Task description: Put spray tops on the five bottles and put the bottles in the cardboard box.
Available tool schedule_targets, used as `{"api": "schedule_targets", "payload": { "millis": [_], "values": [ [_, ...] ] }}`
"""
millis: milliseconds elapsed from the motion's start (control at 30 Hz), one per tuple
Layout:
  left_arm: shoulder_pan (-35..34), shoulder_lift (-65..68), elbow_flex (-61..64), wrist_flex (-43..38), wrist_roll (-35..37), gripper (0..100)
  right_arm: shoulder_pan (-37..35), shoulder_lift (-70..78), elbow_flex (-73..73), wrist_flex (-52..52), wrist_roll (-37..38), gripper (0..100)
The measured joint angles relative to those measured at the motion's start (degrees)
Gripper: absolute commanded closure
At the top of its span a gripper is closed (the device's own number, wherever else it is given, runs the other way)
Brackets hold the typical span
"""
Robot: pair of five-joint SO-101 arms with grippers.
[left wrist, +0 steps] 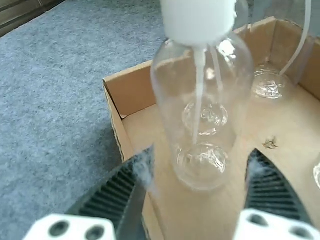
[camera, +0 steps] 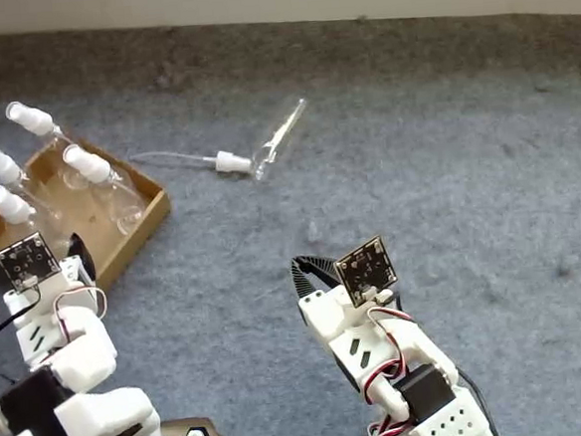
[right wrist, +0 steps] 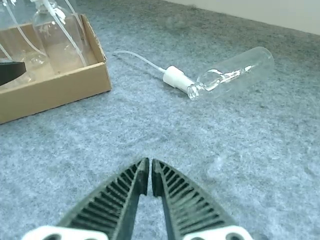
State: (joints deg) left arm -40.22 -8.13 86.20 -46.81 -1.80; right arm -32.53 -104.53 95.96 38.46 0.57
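Grey carpet (camera: 466,166) covers the whole work surface. At far left sits the cardboard box (camera: 132,239), holding four upright capped bottles (camera: 87,164) with white spray tops on. The left gripper (left wrist: 200,155) hangs over the box's near edge with its claw spread wide. One clear bottle (left wrist: 202,100) stands between the fingers with a gap on either side, so it is not gripped. Toward the middle, farther back, a loose spray top (camera: 232,162) lies on the carpet with its thin tube trailing left. Its cap is just beside the mouth of the fifth bottle (camera: 280,137), which lies on its side, uncapped. Nearer and to the right, the right gripper (right wrist: 150,167) hovers low over bare carpet, its claw pinched almost together and holding nothing
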Motion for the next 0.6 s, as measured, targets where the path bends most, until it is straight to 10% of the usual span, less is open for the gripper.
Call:
{"api": "schedule_targets", "payload": {
  "millis": [267,600],
  "values": [
    [0.0,-16.7,6.5,5.7,0.0,75,0.0,0.0,0.0,0.0,0.0,98.4],
    [0.1,-44.6,6.5,45.3,0.0,75,0.0,0.0,0.0,0.0,0.0,98.4]
  ]
}}
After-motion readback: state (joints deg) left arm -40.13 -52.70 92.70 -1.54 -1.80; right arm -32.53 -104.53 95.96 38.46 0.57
